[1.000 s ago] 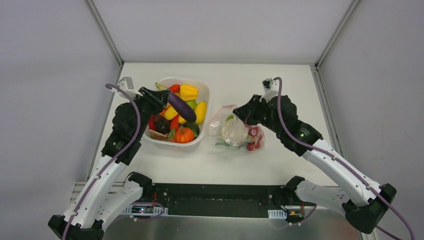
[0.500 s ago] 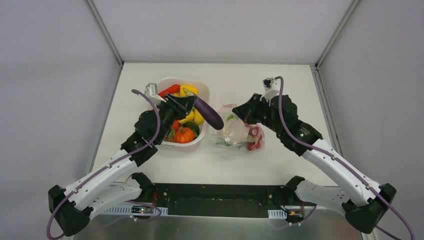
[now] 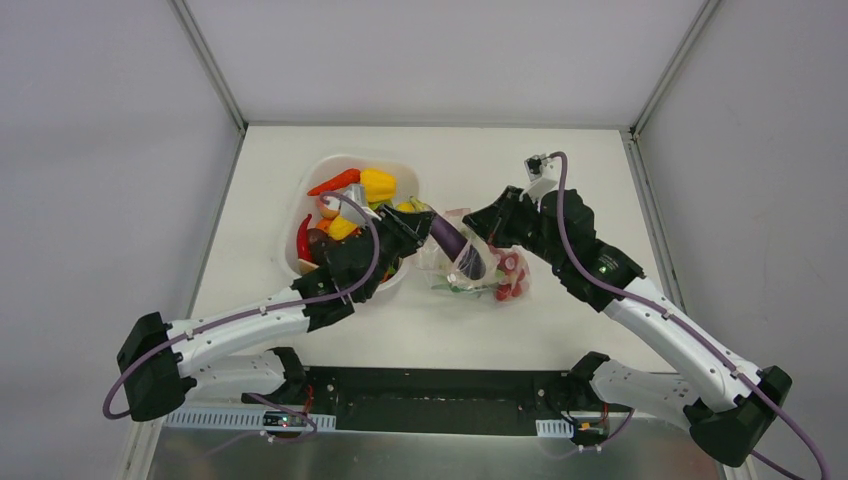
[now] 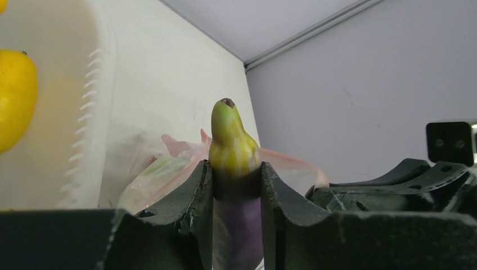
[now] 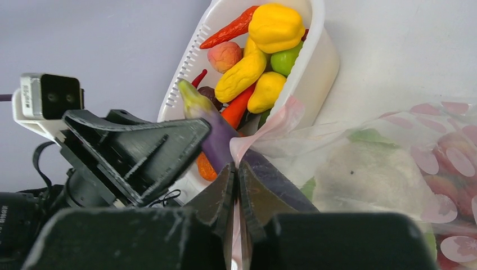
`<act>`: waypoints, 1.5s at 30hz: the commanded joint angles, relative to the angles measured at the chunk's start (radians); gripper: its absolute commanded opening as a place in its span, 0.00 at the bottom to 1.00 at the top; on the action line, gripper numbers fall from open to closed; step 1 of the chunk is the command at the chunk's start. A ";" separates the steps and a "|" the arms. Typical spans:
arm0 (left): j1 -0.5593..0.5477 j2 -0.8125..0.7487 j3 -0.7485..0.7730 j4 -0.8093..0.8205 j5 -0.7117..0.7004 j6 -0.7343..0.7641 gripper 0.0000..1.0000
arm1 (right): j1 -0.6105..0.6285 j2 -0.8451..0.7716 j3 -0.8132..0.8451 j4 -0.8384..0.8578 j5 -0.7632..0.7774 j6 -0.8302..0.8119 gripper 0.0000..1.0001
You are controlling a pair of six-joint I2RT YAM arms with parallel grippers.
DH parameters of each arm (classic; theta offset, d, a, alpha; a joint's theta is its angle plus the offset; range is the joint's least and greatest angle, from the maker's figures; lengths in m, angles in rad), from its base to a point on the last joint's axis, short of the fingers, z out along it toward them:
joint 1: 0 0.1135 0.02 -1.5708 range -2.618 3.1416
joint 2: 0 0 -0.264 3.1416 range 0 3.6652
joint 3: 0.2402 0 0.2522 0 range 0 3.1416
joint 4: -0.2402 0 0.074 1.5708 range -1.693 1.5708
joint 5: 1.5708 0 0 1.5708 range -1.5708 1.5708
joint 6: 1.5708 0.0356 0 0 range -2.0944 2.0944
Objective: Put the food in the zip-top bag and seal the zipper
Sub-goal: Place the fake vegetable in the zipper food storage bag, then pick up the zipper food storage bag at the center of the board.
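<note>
— Swung over from the tub (image 3: 405,168), the left gripper (image 3: 415,230), clamping the eggplant (image 3: 458,248), pokes it into the zip-top bag (image 3: 490,272) mouth.
— Right gripper (image 5: 237,169) pinches the bag's rim. Next, I'd say: push deeper, release.

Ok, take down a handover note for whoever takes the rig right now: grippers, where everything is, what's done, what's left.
Left gripper: shut on the eggplant, its purple end poking into the bag mouth.
Right gripper: shut on the bag's pink zipper edge, holding it up.
Done: a white piece and red pieces lie in the bag.
Left: release the eggplant, move the food from the white tub, seal the zipper.
</note>
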 commanded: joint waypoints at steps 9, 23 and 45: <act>-0.103 0.168 0.135 0.015 0.000 -0.037 0.20 | -0.008 -0.007 0.024 0.067 0.056 0.002 0.08; -0.027 -0.047 0.144 -0.299 0.050 0.320 0.77 | -0.014 -0.036 0.010 0.061 0.076 0.009 0.10; 0.116 -0.387 0.200 -0.959 -0.070 0.463 0.85 | 0.286 0.171 0.136 -0.217 -0.040 -0.141 0.57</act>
